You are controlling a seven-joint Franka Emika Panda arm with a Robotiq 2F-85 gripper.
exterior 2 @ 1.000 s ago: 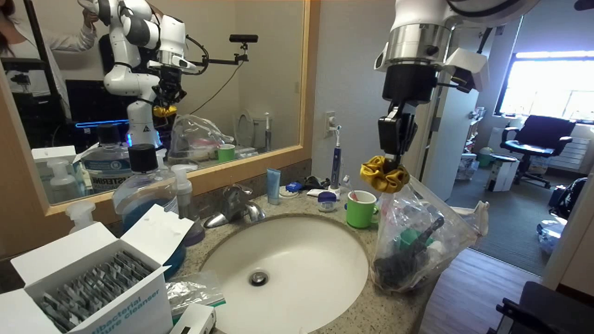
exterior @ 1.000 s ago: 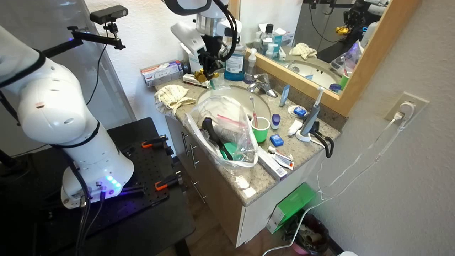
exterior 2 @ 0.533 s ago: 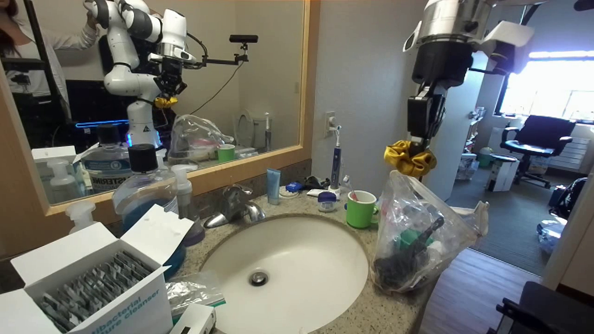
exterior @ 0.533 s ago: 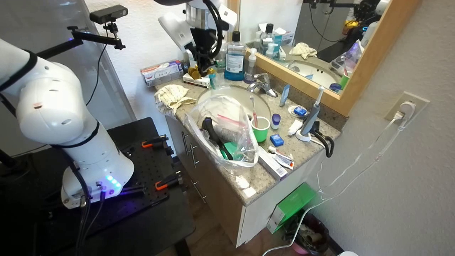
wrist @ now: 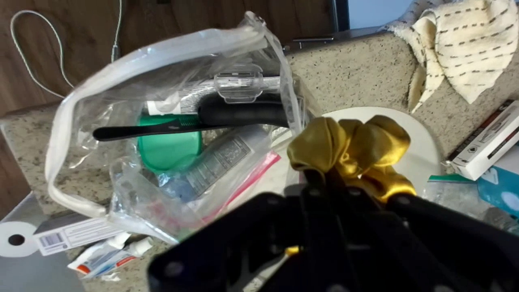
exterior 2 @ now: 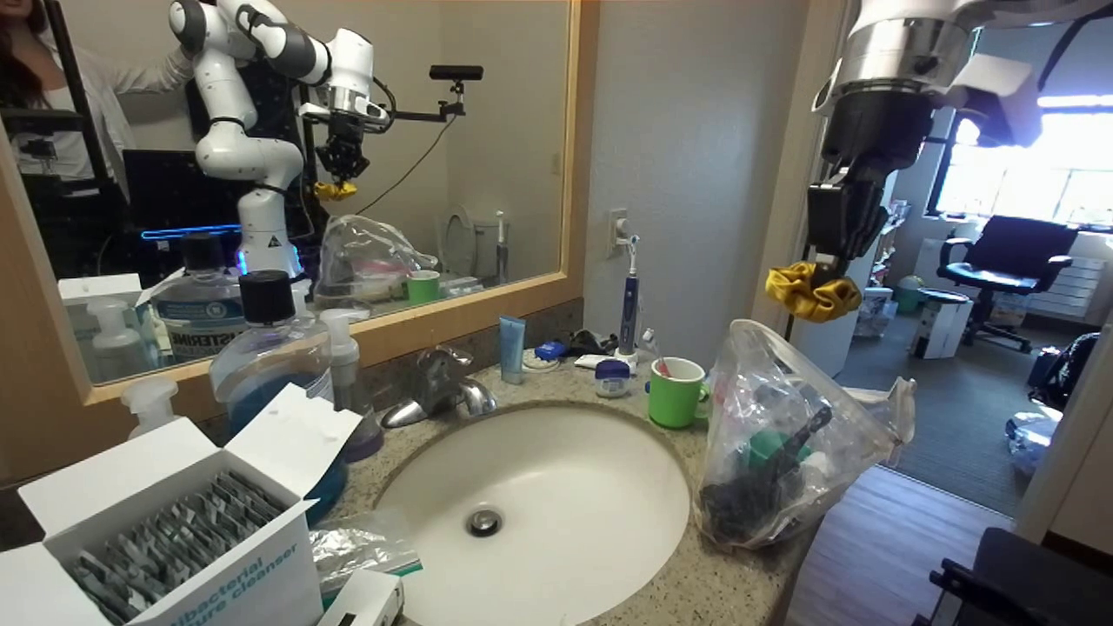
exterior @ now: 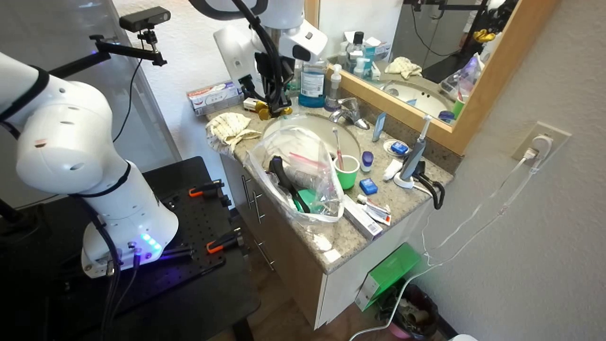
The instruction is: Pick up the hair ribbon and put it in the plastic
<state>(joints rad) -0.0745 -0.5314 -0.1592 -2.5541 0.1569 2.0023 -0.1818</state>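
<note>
The hair ribbon is a shiny gold scrunchie. It shows in the wrist view (wrist: 377, 142) and both exterior views (exterior: 263, 113) (exterior 2: 793, 292). My gripper (wrist: 326, 178) is shut on it; the gripper also shows in both exterior views (exterior: 275, 110) (exterior 2: 826, 268). The ribbon hangs in the air from the fingertips. The plastic is a clear bag with an open mouth (wrist: 58, 138), standing on the counter's edge, also in both exterior views (exterior: 322, 218) (exterior 2: 746, 348). In the wrist view the ribbon lies beside the bag's rim, over the sink. The bag holds a black brush and a green item.
The sink (exterior 2: 609, 461) lies beside the bag. A green cup (exterior 2: 676, 400) with a toothbrush stands by the bag. A faucet (exterior: 350, 112), bottles (exterior: 312, 85), a white box (exterior 2: 191, 522) and a patterned cloth (exterior: 229, 128) are around the sink. A mirror (exterior 2: 487, 174) is behind.
The gripper has carried the ribbon rightward and slightly up in an exterior view, past the bag's upper edge. The wrist has turned somewhat. The bag has not moved.
</note>
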